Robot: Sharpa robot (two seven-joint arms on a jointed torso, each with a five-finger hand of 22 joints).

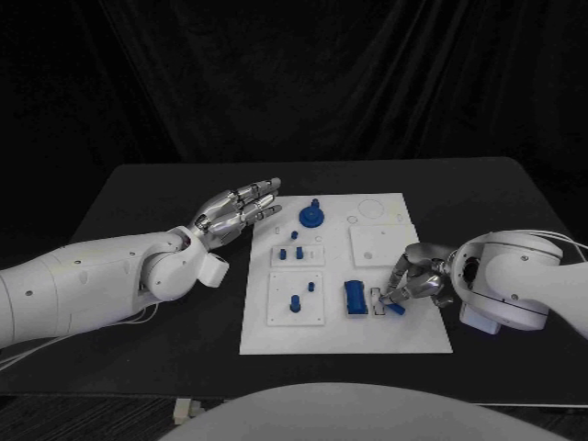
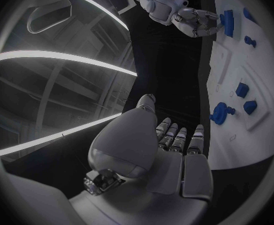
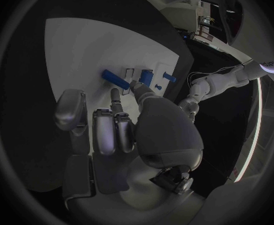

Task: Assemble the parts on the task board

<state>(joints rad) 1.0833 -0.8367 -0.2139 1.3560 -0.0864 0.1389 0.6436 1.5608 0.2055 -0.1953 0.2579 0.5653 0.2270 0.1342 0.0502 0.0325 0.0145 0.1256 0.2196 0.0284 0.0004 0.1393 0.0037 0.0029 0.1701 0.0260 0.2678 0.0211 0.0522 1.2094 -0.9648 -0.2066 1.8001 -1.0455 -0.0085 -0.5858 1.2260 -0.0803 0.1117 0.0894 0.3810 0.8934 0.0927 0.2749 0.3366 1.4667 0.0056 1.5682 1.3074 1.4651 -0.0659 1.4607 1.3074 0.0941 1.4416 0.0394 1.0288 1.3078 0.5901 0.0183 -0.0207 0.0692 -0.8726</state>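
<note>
The white task board [image 1: 341, 323] lies in the middle of the black table. On it stand a round blue part [image 1: 312, 217], small blue pegs [image 1: 284, 253] and a blue block [image 1: 356, 297]. My right hand [image 1: 420, 276] hangs over the board's right edge with its fingers pointing down at a short blue bar [image 1: 395, 310]. In the right wrist view the bar [image 3: 112, 77] lies just beyond one fingertip, with the thumb tip at the bar's end, beside the block [image 3: 146, 77]. My left hand [image 1: 237, 209] is raised left of the board's far corner, fingers straight and holding nothing.
The left wrist view shows the board [image 2: 249, 60] with the round part [image 2: 221, 112], and my right hand [image 2: 196, 21] next to the block [image 2: 228, 22]. Bare black table [image 1: 162, 184] surrounds the board, and a dark curtain hangs behind.
</note>
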